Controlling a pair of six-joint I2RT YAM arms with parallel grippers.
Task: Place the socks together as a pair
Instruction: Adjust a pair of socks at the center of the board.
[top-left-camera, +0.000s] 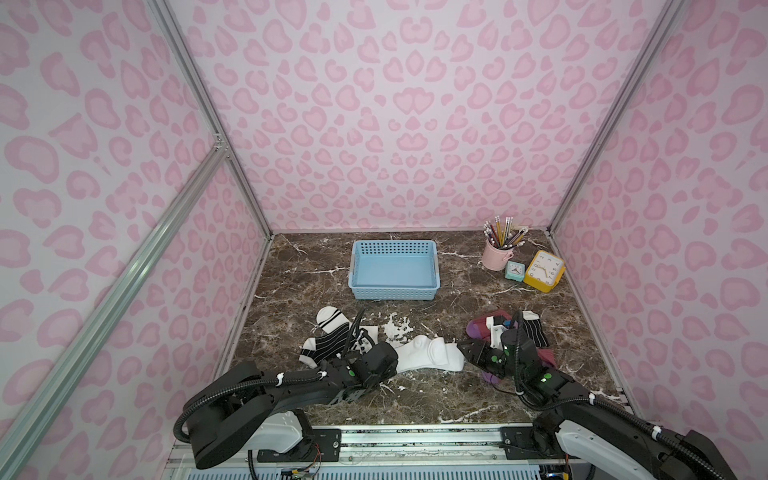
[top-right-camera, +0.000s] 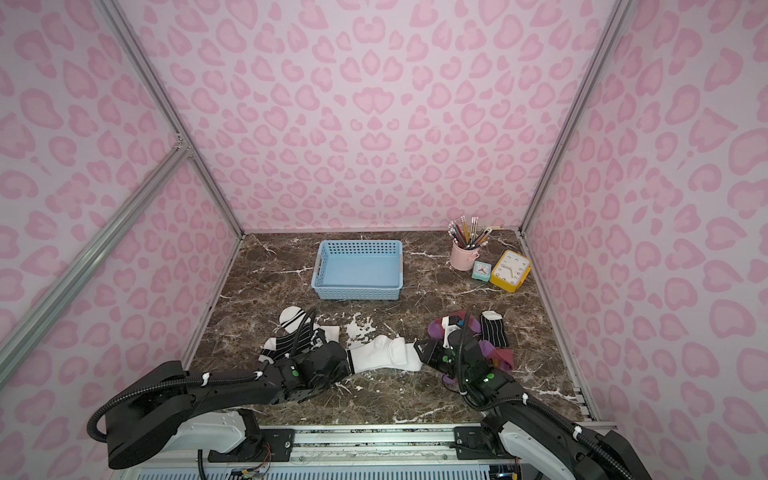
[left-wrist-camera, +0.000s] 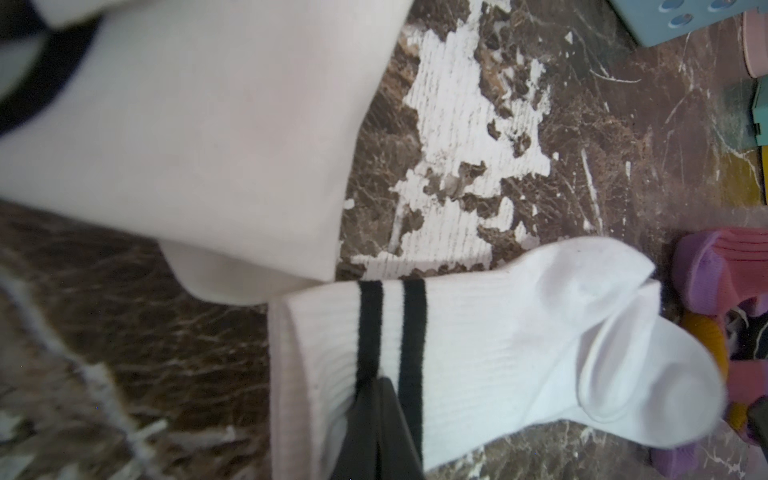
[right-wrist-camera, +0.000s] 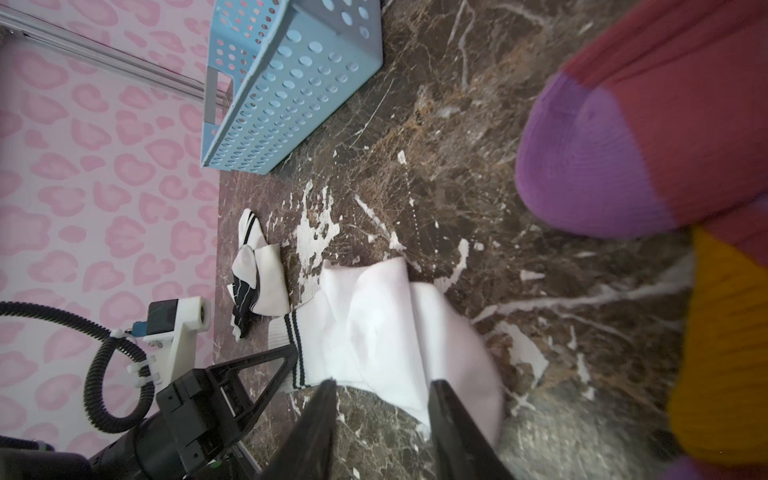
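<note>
A white sock (top-left-camera: 424, 353) (top-right-camera: 386, 353) with two black bands lies stretched across the front middle of the marble table. My left gripper (left-wrist-camera: 380, 384) is shut on its banded cuff (left-wrist-camera: 390, 328). My right gripper (right-wrist-camera: 384, 395) stands open at the toe end (right-wrist-camera: 415, 332), its fingers apart over the sock's edge. A second white sock (top-left-camera: 328, 318) and a black striped sock (top-left-camera: 332, 345) lie crossed behind the left arm. Maroon socks (top-left-camera: 482, 326) (right-wrist-camera: 665, 104) with purple toes lie heaped under the right arm, beside another black striped sock (top-left-camera: 534, 332).
A blue perforated basket (top-left-camera: 394, 293) stands empty at the back middle. At the back right are a pink cup of pencils (top-left-camera: 496, 255), a small teal clock (top-left-camera: 514, 271) and a yellow clock (top-left-camera: 543, 272). Pink patterned walls enclose three sides.
</note>
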